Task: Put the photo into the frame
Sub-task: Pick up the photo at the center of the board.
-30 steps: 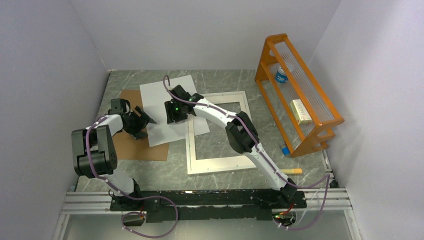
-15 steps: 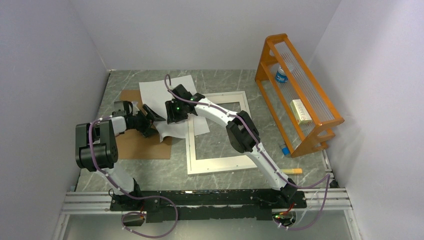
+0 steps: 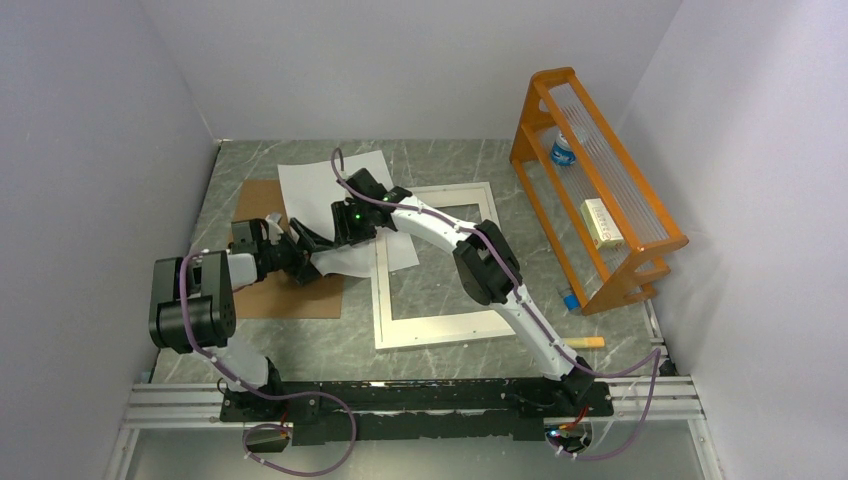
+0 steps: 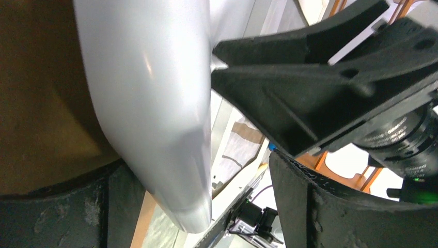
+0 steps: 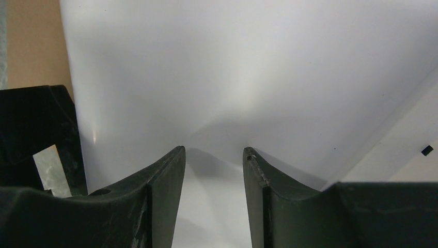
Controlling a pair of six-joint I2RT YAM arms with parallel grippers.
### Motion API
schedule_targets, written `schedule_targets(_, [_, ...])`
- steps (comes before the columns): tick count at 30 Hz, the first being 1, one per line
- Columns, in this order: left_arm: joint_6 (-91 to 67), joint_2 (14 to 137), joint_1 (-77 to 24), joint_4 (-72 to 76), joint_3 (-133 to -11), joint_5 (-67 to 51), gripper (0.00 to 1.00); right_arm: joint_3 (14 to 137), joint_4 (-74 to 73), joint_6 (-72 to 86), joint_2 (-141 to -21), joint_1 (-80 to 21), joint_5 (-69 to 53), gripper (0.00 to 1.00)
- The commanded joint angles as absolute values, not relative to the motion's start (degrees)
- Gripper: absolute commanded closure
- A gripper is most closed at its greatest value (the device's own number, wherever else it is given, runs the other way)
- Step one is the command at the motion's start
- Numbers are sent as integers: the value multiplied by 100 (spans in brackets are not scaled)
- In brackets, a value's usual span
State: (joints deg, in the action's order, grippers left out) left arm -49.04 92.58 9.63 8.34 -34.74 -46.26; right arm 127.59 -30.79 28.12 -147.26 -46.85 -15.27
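Note:
The photo (image 3: 325,185) lies white side up, over the brown backing board (image 3: 285,298) and the far-left corner of the frame (image 3: 440,330). Its near-left corner is curled up off the board. My left gripper (image 3: 308,250) is open wide around that curl; in the left wrist view the bent sheet (image 4: 155,103) stands between its fingers (image 4: 351,206). My right gripper (image 3: 345,232) stands over the sheet's near part, open, with its fingertips (image 5: 175,155) down on the white paper (image 5: 232,67) and nothing between them. The picture side is hidden.
An orange rack (image 3: 595,190) with a bottle and a small box stands along the right wall. A wooden-handled tool (image 3: 585,342) lies near the right arm's base. Grey walls close in the left, back and right sides.
My left gripper has slid right to the photo's near-left corner and opened a little wider. That corner has lifted and curled. The right gripper has stayed on the sheet.

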Motion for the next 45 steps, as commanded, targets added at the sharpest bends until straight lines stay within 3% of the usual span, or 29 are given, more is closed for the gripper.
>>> schedule_targets(1, [-4968, 8826, 1280, 779, -3407, -4799, 12, 12217, -4090, 2879, -15407, -4784, -1432, 50])
schedule_targets(11, [-4795, 9701, 1837, 792, -4306, -6020, 23, 12274, -4080, 2827, -15396, -4768, -1413, 50])
schedule_targets(17, [-4028, 10256, 1837, -663, -5216, -6028, 47, 12428, -4104, 2811, -15434, -4730, -1474, 51])
schedule_targets(24, [-2407, 10546, 1837, -3396, -6444, -4489, 95, 12521, -4072, 2751, -15156, -4701, -1492, 48])
schedule_targets(25, [-2288, 10538, 1837, -3641, -6579, -4268, 97, 12701, -4147, 2709, -15112, -4667, -1497, 47])
schedule_targets(29, [-2025, 10364, 1837, -4548, -7179, -3353, 97, 13326, -4474, 2663, -14761, -4370, -1468, 41])
schedule_targets(36, [-1888, 9947, 1836, -5728, -8480, -1724, 97, 12503, -3908, 2737, -13347, -4089, -1400, 25])
schedule_targets(45, [-1598, 9682, 1823, -6677, -9964, -963, 97, 12291, -3988, 2958, -12667, -4075, -1226, 23])
